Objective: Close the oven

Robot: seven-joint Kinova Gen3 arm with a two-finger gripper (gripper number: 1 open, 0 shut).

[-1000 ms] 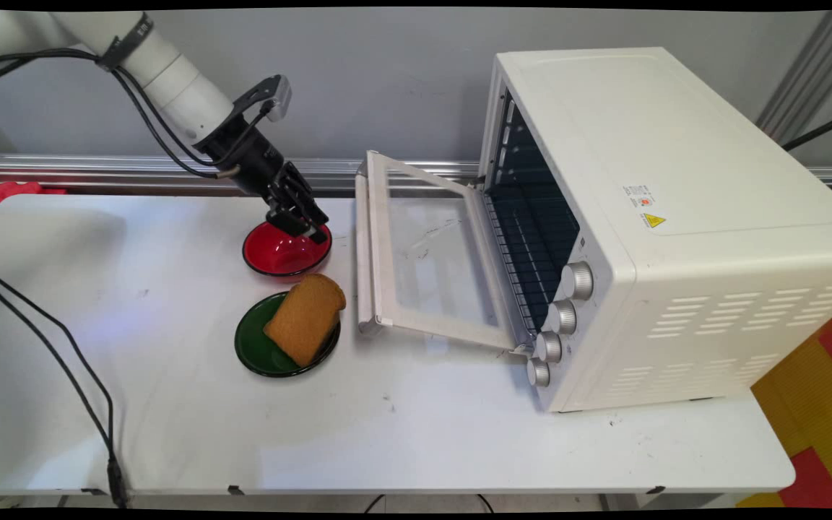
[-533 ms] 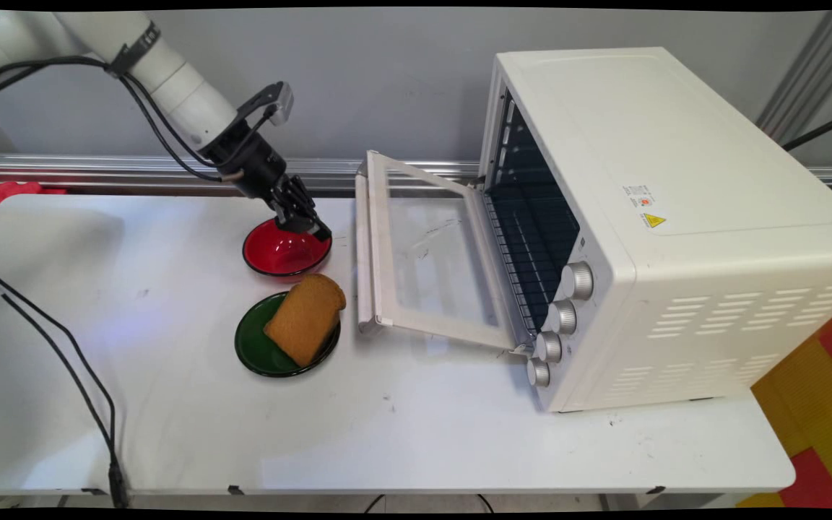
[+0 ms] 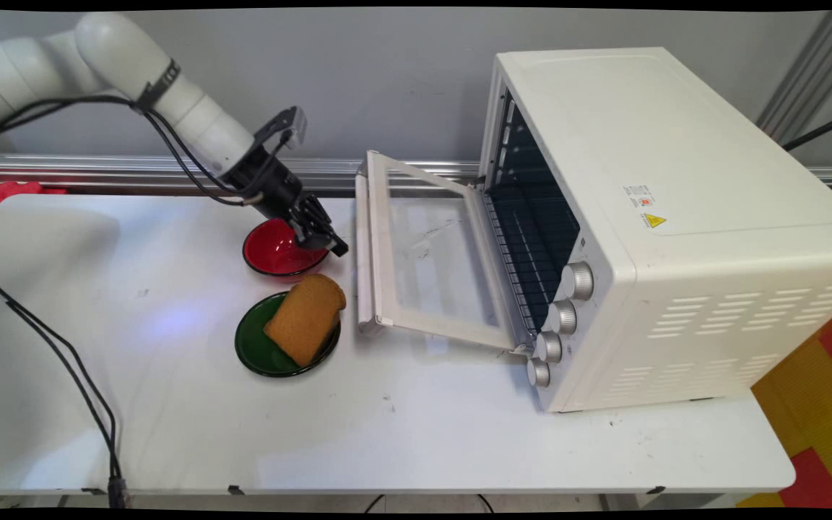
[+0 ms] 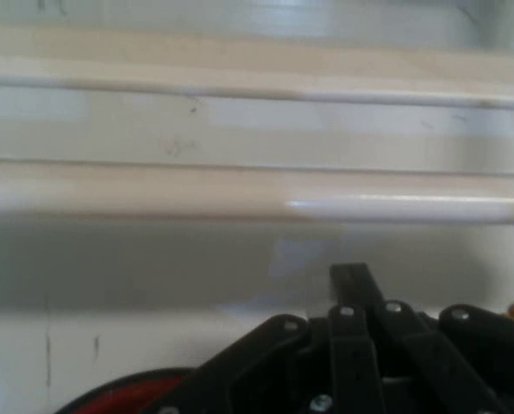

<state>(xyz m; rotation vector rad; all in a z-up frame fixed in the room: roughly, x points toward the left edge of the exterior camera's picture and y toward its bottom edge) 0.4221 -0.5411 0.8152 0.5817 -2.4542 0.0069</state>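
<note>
**Two dishes, one open oven: fingers together at the door's handle**

One gripper (image 3: 336, 247) hangs low over the right rim of the red bowl (image 3: 275, 254), tilted down and to the right. Its fingers (image 4: 350, 278) are pressed together and carry nothing. In the hand view their tip points straight at the cream handle (image 4: 240, 194), which runs across the whole picture, with a strip of shaded table between tip and bar.

The handle is the left edge of the door (image 3: 430, 267), which is dropped open and slopes down toward the table (image 3: 423, 433). The oven (image 3: 676, 217) stands at the right, its rack (image 3: 524, 282) bare.

Judged from this, little room lies to the right. Any push that way meets the handle almost at once, so slow travel and a level tip would suit best. The bowl sits just under the linkage, and dropping lower risks clipping its rim.

Near the bowl, the bread (image 3: 305, 318) leans on the green plate (image 3: 251, 345), its right corner close to the handle's near end. The gap between dishes and door is narrow. Open table lies to the left and along the near side.
</note>
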